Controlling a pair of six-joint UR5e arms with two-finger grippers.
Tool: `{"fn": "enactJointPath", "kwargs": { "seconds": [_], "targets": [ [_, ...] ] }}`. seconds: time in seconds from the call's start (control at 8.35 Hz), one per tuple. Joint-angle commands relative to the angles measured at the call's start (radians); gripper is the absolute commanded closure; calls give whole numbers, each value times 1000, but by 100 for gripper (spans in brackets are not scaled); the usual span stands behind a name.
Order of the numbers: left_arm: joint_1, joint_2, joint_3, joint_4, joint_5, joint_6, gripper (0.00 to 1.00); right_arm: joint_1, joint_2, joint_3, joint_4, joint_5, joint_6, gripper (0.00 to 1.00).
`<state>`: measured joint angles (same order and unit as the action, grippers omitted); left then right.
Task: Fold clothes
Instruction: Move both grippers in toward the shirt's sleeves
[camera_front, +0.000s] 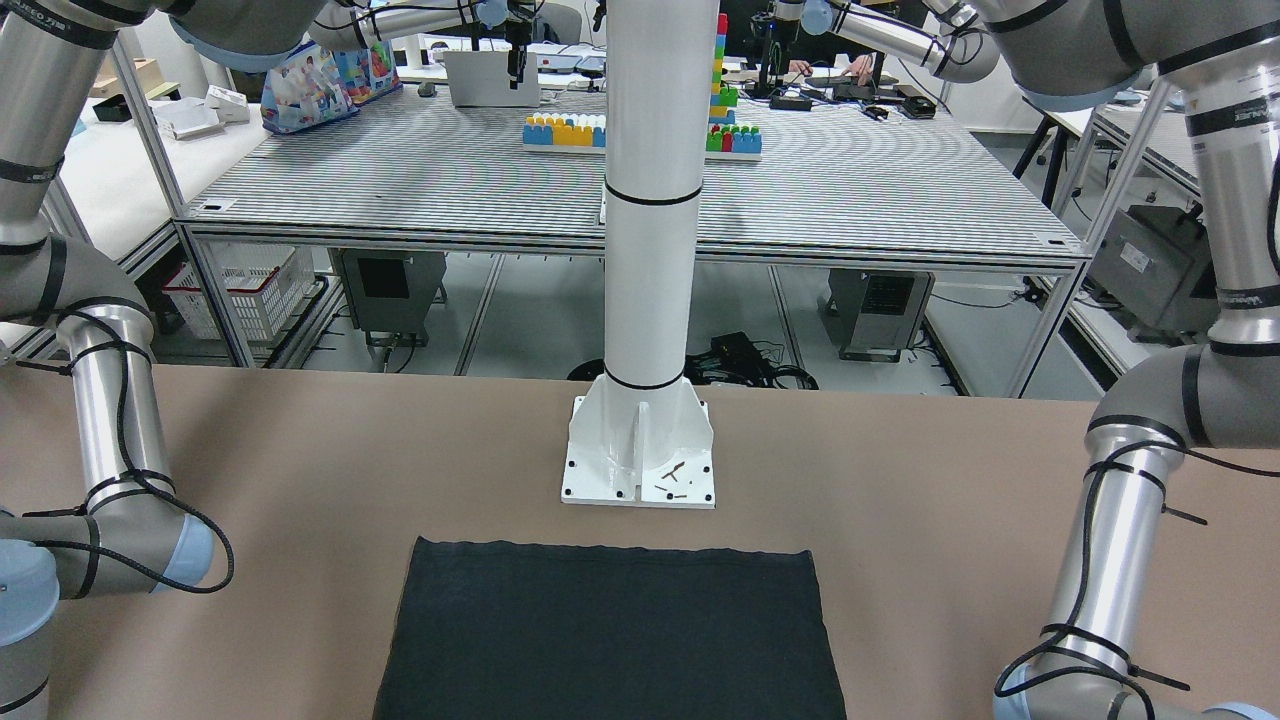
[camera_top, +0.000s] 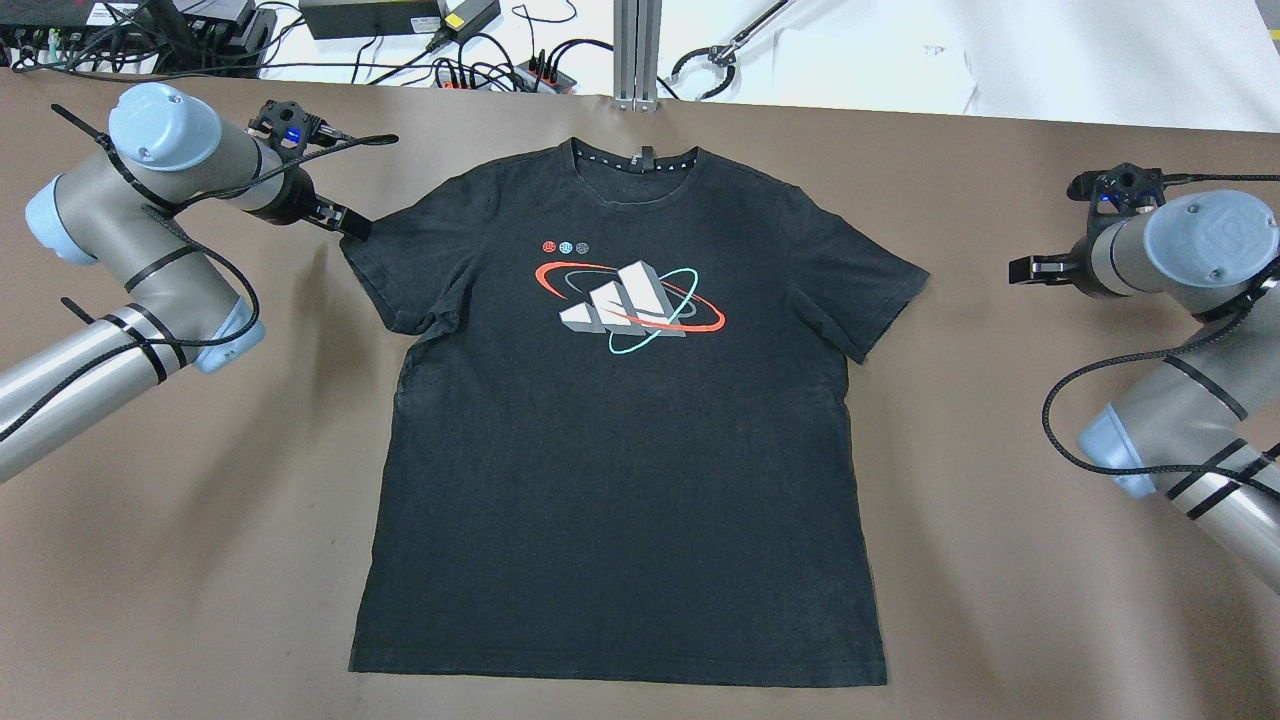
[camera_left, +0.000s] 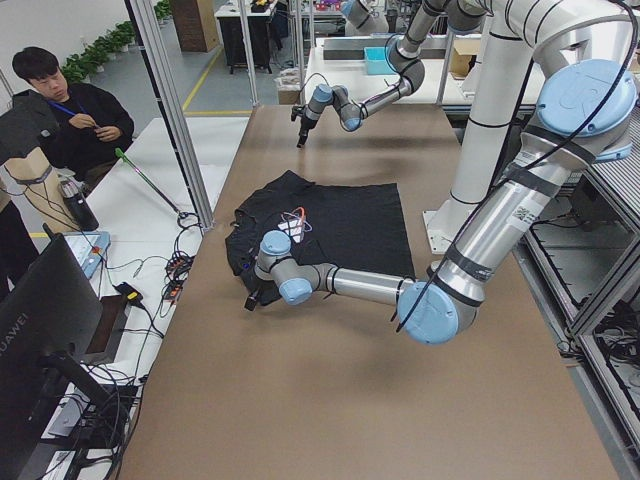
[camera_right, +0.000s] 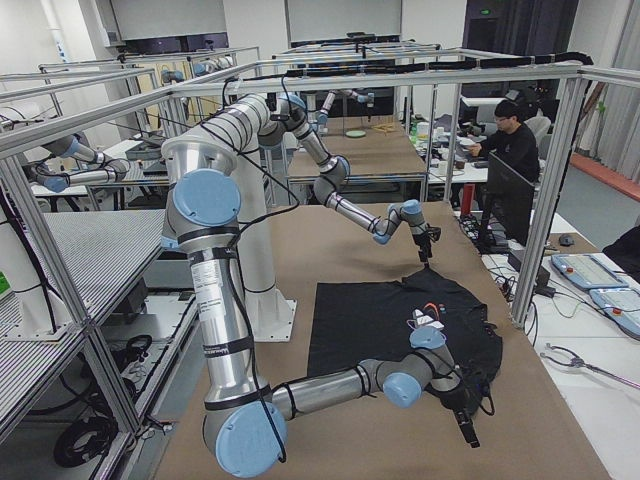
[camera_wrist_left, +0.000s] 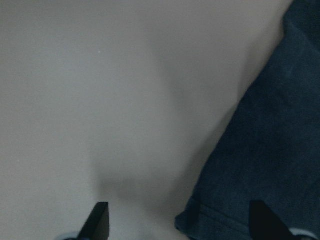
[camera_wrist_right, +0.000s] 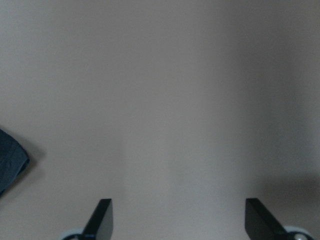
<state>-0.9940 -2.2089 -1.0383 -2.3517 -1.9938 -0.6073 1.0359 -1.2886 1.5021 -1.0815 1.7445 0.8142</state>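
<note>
Overhead exterior view is showing the black T-shirt (camera_top: 620, 480) lying flat, print up, on the brown table (camera_top: 1000, 600), straight hem nearest the robot, ribbed collar farthest. Bare tabletop is spreading wide on both sides. The left gripper (camera_top: 348, 224), fingers spread, is hovering at one soft sleeve edge. The right gripper (camera_top: 1030, 270), likewise spread and empty, is hanging apart from the other sleeve.

Brown counter (camera_top: 1000, 620) with a white pole (camera_front: 650, 200) on its base plate (camera_front: 640, 470) at mid-frame, coloured toy blocks (camera_front: 565, 130) on a striped table (camera_front: 400, 180) above it, tangled cables (camera_top: 470, 72) along the overhead view's top edge, a person (camera_left: 70, 110) at the left side view's upper left.
</note>
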Motion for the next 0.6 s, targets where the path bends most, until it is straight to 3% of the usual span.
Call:
{"fn": "enactJointPath", "kwargs": {
  "seconds": [0.0, 0.12, 0.24, 0.48],
  "targets": [
    [6, 1, 9, -6, -25, -12, 26, -8, 0, 1, 5, -3, 0, 6],
    [6, 5, 9, -6, -25, -12, 43, -8, -1, 1, 5, -5, 0, 6],
    [9, 6, 9, -6, -25, -12, 50, -8, -3, 1, 5, -6, 0, 6],
    [21, 6, 9, -6, -26, -12, 50, -10, -6, 1, 5, -6, 0, 6]
  ]
}}
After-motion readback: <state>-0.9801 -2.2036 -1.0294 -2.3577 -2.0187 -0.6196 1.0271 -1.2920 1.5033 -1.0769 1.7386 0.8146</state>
